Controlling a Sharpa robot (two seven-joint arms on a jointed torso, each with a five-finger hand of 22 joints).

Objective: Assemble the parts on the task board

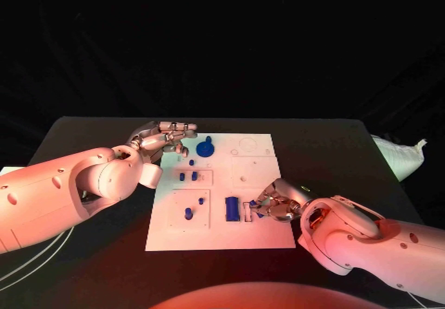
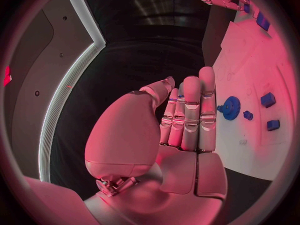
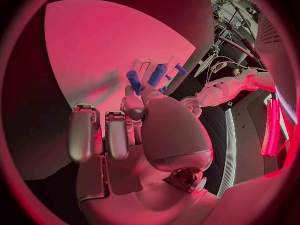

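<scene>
The white task board (image 1: pixel 222 235) lies mid-table. My right hand (image 1: pixel 274 203) is at the board's right edge, its fingertips pinching a small blue peg (image 1: pixel 251 209) beside a blue rectangular block (image 1: pixel 232 208). In the right wrist view the peg (image 3: pixel 134 80) sticks up from between thumb and finger, with other blue parts (image 3: pixel 157 74) just beyond. My left hand (image 1: pixel 167 138) hovers at the board's far left corner, fingers straight and side by side, holding nothing, next to a blue gear (image 1: pixel 206 149). The gear (image 2: pixel 231 107) stands just past the fingertips (image 2: pixel 200 92).
Small blue pieces (image 1: pixel 188 176) stand in a recess at the board's left, and two more (image 1: pixel 189 213) lie nearer the front. The board's far right squares (image 1: pixel 250 147) are bare. Black table (image 1: pixel 92 135) surrounds the board (image 2: pixel 256 60).
</scene>
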